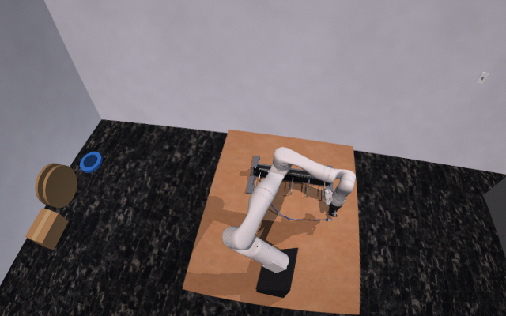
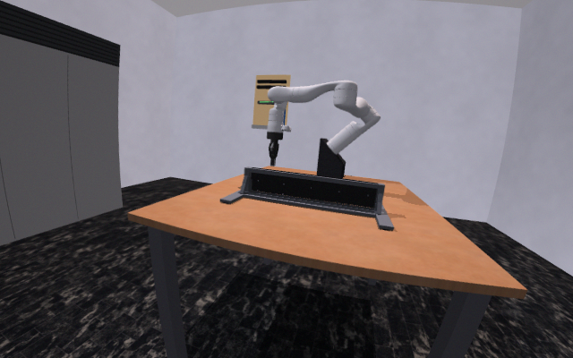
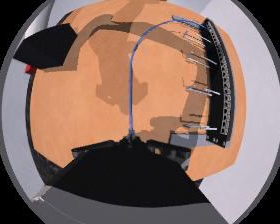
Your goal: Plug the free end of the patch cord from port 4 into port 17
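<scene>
The rack (image 1: 255,171) is sitting on the table (image 1: 328,268), toward the far side from the arm's black pedestal (image 1: 278,285), with its gray feet resting flat on the wood. In the exterior view the rack (image 2: 313,190) is showing its dark back panel, so the ports and their number plates are facing away and cannot be read there.

The blue cord (image 1: 288,216) is running out from the rack's front near its left end and curving across the table in front of the rack, well clear of the table's edges. Its free end (image 1: 328,220) is lying on the wood in front of the rack's right end. In the wrist view the cord (image 3: 132,76) is arcing away from the rack (image 3: 225,96) and coming down toward the camera, where its end is disappearing behind the claw's dark body.

The claw (image 1: 333,214) is pointing straight down, hanging just above the cord's free end. Its fingers are standing fully closed with nothing between them. In the exterior view the claw (image 2: 273,157) is hanging behind the rack, above its top edge.
</scene>
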Action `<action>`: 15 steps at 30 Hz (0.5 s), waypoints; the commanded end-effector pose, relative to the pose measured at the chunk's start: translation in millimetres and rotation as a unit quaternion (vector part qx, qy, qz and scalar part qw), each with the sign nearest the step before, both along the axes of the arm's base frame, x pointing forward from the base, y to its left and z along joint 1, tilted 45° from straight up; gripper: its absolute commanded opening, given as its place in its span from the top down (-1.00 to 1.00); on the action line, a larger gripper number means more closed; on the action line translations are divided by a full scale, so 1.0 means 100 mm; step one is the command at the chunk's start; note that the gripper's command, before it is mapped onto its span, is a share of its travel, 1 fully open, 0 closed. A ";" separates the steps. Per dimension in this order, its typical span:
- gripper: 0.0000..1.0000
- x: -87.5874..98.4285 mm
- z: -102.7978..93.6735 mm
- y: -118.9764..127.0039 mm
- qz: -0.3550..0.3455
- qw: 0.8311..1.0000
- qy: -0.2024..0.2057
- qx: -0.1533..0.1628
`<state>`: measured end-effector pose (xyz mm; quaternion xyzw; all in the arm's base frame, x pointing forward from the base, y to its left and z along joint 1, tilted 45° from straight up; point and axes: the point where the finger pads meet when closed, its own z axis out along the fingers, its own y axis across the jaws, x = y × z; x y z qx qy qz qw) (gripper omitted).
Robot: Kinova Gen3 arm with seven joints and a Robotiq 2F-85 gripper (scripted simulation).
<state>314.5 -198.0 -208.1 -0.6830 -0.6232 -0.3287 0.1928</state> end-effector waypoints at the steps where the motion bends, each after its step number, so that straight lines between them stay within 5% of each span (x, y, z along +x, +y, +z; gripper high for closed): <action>1: 1.00 -0.02 -0.01 -0.01 0.010 1.000 -0.001 -0.005; 15: 1.00 -0.03 -0.01 -0.01 0.013 1.000 0.000 -0.004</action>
